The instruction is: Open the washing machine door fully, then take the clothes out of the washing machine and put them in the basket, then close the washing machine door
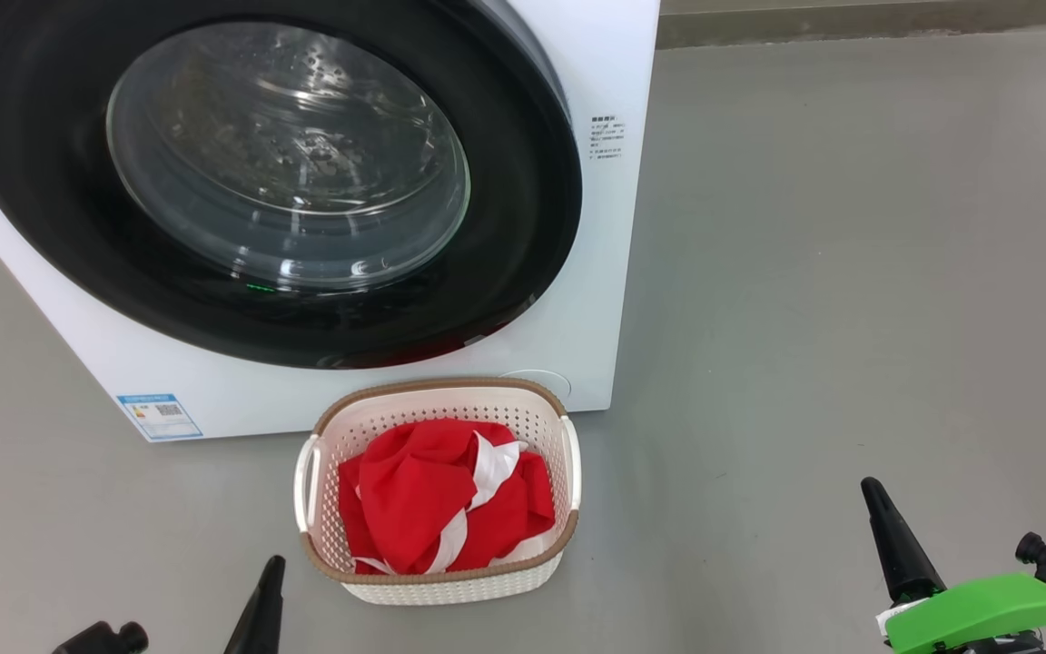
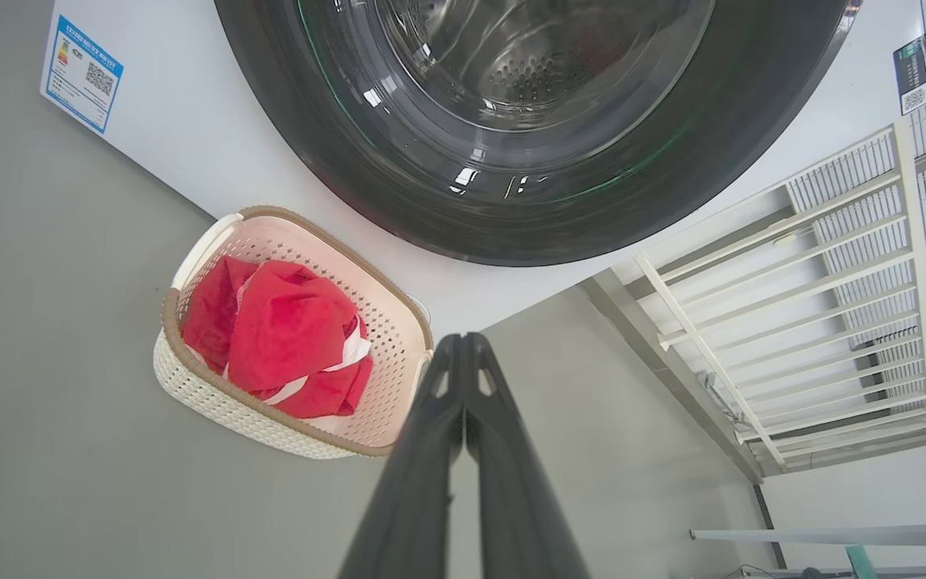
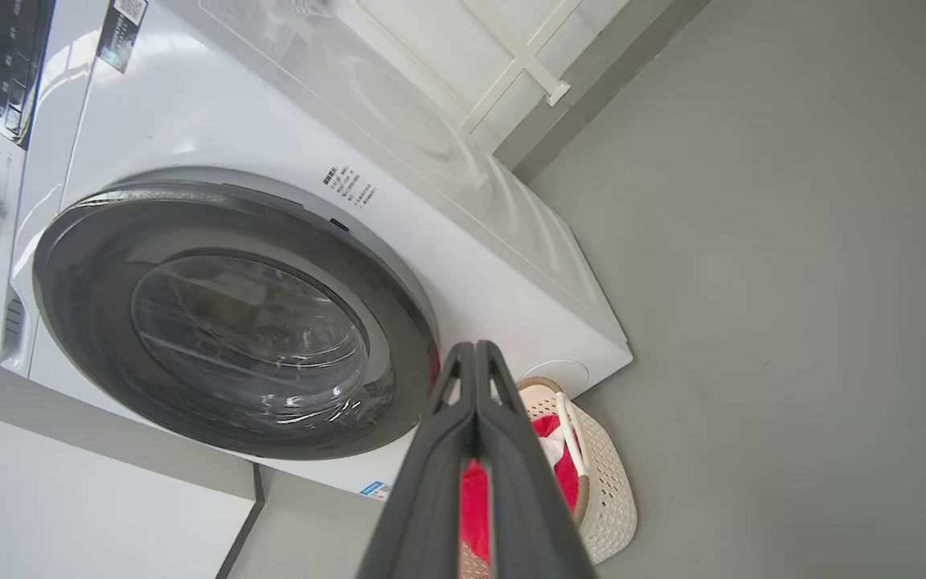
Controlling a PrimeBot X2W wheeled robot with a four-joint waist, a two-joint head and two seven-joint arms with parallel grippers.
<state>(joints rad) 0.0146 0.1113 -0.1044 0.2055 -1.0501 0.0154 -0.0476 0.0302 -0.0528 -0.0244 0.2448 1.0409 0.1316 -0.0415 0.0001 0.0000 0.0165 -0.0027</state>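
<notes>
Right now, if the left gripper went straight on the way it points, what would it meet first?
Most likely the white front of the washing machine, just below its door. The left gripper would pass close beside the basket, so depth leaves some doubt.

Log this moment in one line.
door: looks closed | clothes: in basket | left end effector: shut, empty | right end effector: shut, empty | stage: task looks done

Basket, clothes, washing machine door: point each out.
basket [image 1: 450, 590], head view, front wall below brown rim
clothes [image 1: 414, 500], head view, middle of the red fabric
washing machine door [image 1: 514, 209], head view, black rim right of glass
</notes>
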